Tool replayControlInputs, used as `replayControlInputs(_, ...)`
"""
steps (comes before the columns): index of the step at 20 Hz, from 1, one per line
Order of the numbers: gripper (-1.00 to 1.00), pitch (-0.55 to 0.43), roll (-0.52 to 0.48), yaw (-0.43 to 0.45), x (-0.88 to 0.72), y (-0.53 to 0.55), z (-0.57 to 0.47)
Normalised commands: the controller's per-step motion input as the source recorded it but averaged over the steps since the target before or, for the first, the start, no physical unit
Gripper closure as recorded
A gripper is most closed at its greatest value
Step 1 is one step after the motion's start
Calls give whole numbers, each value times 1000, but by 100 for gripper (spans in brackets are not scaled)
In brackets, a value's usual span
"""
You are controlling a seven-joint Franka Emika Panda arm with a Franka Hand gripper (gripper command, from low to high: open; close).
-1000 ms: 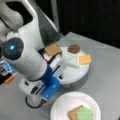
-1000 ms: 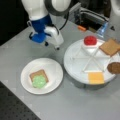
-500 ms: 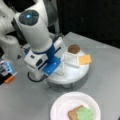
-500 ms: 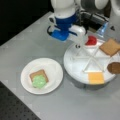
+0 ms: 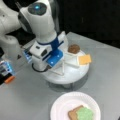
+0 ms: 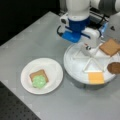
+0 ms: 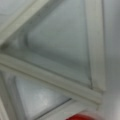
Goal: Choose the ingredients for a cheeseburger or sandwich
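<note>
Grey table [image 6: 30,37]: 2 toasts [image 6: 110,46], 1 lettuce [image 6: 39,81]; end effector [image 6: 87,47] state can't tell.

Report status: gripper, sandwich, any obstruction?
Gripper low over divided tray, beside tomato. Toast and lettuce stacked on plate. Nothing blocking.

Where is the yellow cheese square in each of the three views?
Front view: cheese square lies at the right rim of the divided tray.
Front view: cheese square lies at the tray's bottom edge.
Wrist view: not in it.
Shared landmark: the brown patty beside it.
</note>
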Motion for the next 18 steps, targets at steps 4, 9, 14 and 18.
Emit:
replayControlInputs(4,-100,-129,-218,69,-180,176,-83)
replayControlInputs(9,-100,-117,-147,147,-189,47,-132)
replayControlInputs(14,-100,-138,-133,207,-175,138,-202)
replayControlInputs(18,-100,-174,-164,230,-147,180,-200)
